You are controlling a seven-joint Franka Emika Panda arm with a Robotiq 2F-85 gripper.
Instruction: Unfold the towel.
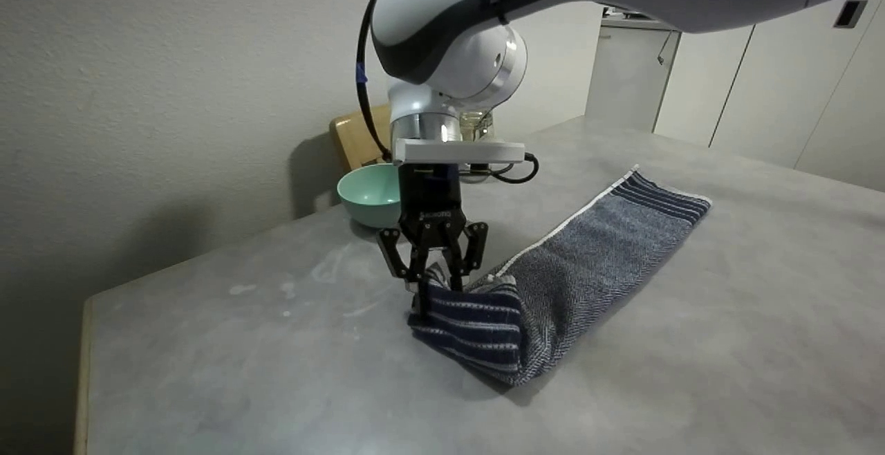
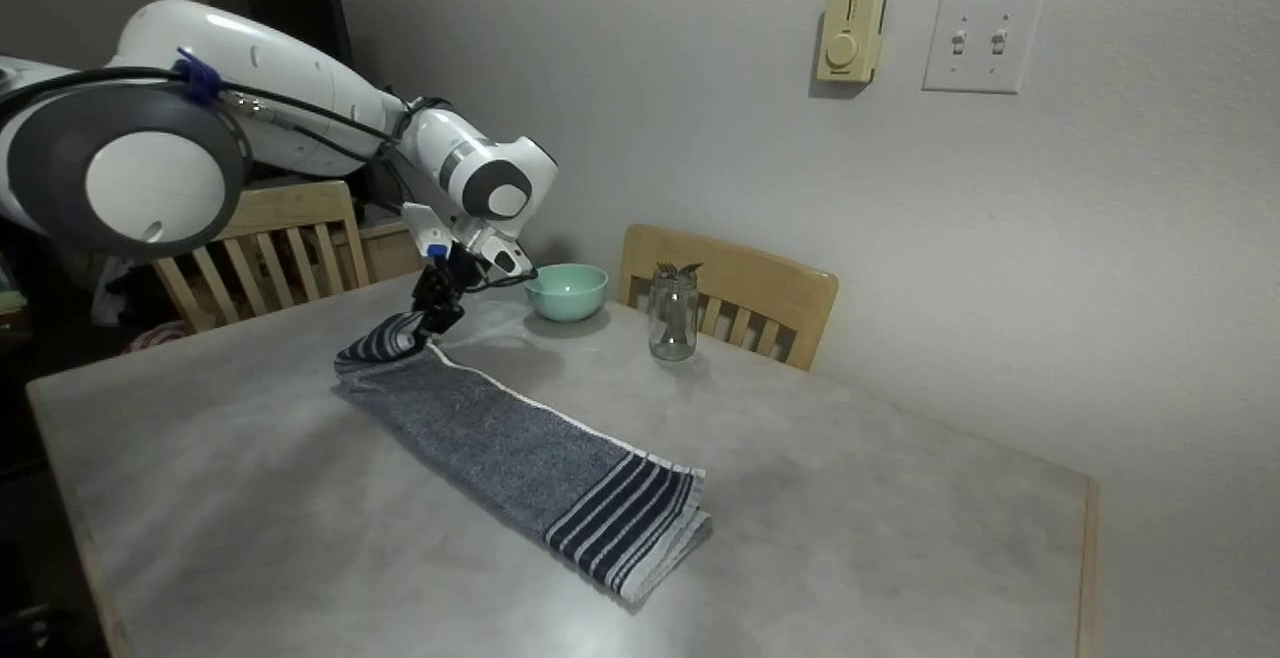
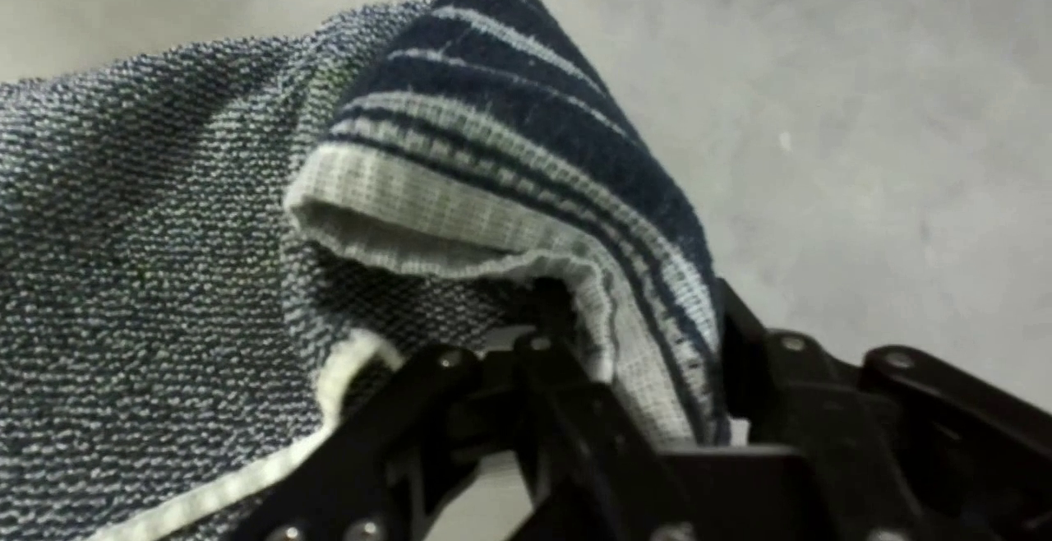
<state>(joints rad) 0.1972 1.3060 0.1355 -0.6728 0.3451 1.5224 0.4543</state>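
Observation:
The slate blue-grey towel lies in a long folded strip on the table. Its far striped end lies flat, layers stacked, as seen in an exterior view. Its near end, navy with light stripes, is raised and folded back over the strip; it fills much of the wrist view. My gripper points down at that raised end and also shows in an exterior view. In the wrist view my gripper has the bunched hem between its part-spread fingers, touching both sides. The fingertips are partly hidden by cloth.
A teal bowl stands behind the gripper near the wall side. A glass jar with utensils stands to its right in that view. Wooden chairs stand against the table's wall-side edge.

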